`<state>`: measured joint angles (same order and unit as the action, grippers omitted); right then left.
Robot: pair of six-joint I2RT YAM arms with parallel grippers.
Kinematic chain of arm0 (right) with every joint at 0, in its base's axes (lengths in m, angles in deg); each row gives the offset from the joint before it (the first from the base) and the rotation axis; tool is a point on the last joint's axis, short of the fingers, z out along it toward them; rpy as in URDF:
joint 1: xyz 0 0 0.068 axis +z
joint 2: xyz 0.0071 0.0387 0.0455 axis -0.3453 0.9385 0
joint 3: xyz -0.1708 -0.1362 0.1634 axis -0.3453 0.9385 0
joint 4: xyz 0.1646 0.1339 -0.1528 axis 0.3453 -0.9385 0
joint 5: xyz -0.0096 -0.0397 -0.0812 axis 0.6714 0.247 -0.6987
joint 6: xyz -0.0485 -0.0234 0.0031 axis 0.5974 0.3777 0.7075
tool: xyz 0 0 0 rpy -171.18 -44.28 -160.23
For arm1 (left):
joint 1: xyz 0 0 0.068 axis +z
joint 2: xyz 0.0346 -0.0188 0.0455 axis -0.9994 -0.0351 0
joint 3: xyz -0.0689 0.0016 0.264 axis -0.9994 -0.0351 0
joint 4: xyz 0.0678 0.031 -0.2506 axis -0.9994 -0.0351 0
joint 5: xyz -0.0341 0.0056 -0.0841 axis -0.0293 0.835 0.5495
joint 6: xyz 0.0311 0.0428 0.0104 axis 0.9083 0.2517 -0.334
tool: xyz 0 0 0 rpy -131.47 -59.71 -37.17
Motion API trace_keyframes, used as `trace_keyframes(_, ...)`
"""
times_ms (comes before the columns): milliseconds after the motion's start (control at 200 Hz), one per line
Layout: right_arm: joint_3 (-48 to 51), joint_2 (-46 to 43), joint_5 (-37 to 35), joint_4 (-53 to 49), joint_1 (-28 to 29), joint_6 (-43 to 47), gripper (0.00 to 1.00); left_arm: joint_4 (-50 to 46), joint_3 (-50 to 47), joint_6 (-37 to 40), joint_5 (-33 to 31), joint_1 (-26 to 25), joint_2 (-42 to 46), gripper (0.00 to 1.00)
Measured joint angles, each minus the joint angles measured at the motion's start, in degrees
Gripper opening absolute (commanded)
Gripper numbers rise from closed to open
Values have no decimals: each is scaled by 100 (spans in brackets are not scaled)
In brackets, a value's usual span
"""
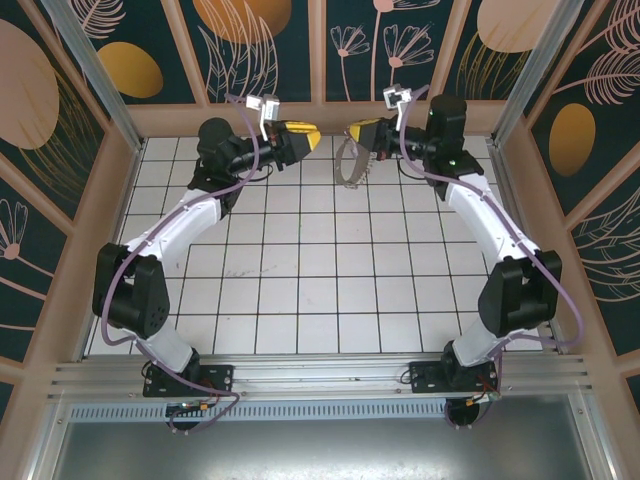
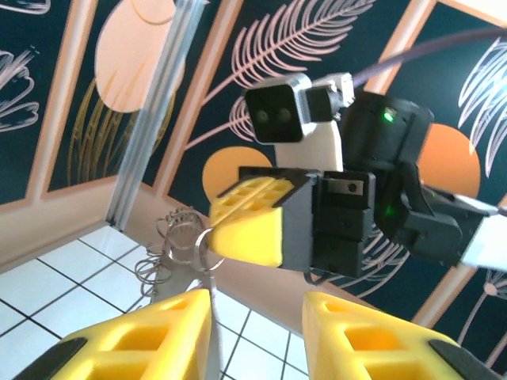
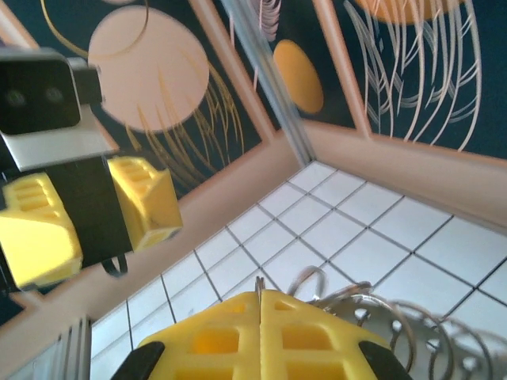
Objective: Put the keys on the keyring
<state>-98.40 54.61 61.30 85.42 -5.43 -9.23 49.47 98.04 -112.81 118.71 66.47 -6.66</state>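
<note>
Evidently you had the right gripper (image 3: 260, 305) pinching the top of the keyring (image 1: 350, 165), holding it off the tiles (image 1: 300, 290) so its loops hung free for threading. Just beside the keyring, facing it, the left gripper (image 2: 257, 302) stood with jaws spread. The keys were not in sight

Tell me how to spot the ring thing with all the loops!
Look to the far end of the white tiled table, near the flower-painted back wall. The right arm's yellow gripper is shut on the keyring, a hanging grey band with thin metal loops along its edge. Unlike the chunky gripper, it is a flat band with wire rings through it.
</note>
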Motion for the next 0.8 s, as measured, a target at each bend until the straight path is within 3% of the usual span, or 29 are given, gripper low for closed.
trace_keyframes(330,-957,472,442,-2221,7,1624,0,-1106,651,656,785,0,-417,38)
trace_keyframes(801,-960,472,730,-2664,212,2022,0,-1550,658,887,1178,-2,-691,34)
